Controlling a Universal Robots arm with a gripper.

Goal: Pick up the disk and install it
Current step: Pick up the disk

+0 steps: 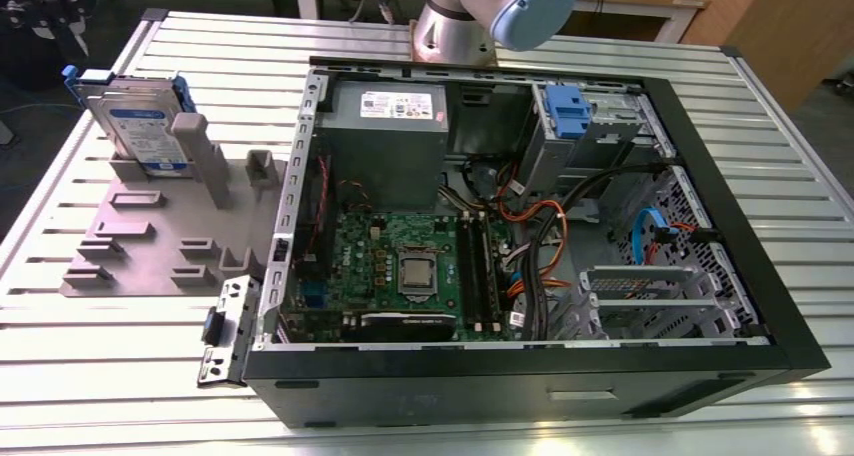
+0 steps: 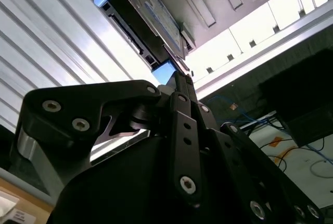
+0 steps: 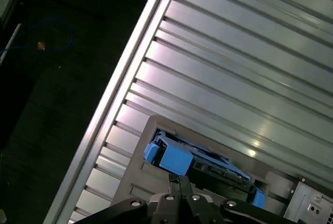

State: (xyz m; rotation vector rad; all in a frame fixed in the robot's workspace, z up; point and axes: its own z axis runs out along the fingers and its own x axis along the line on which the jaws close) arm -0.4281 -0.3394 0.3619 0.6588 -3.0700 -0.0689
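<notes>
So the disk [image 1: 135, 116] is a flat silver-grey drive with a white-and-blue label on its face and a blue plastic frame around the edges. It's standing upright on its edge in a slot at the far end of a grey holder [image 1: 147, 251]. The holder sits on the slatted metal table [image 1: 94, 376], at the exterior view's left. It's the only thing in that holder as far as I can see; the other slots are bare. Just beside the holder is the black computer case [image 1: 534, 386], lying on its side with the panel off. Inside there's a grey power supply box [image 1: 387, 141] with a white sticker, a green motherboard [image 1: 400, 266], a bunch of orange and black cables [image 1: 534, 226], and a blue latch piece [image 1: 567, 111] on a silver drive cage in the far corner. In both wrist views the gripper [image 3: 177, 180] [image 2: 180, 81] looks clenched, fingertips pressed together with nothing between them. The disk [image 3: 200, 160] [image 2: 148, 18] shows just past its tips, blue corners toward it, and it looks apart from the tips.
</notes>
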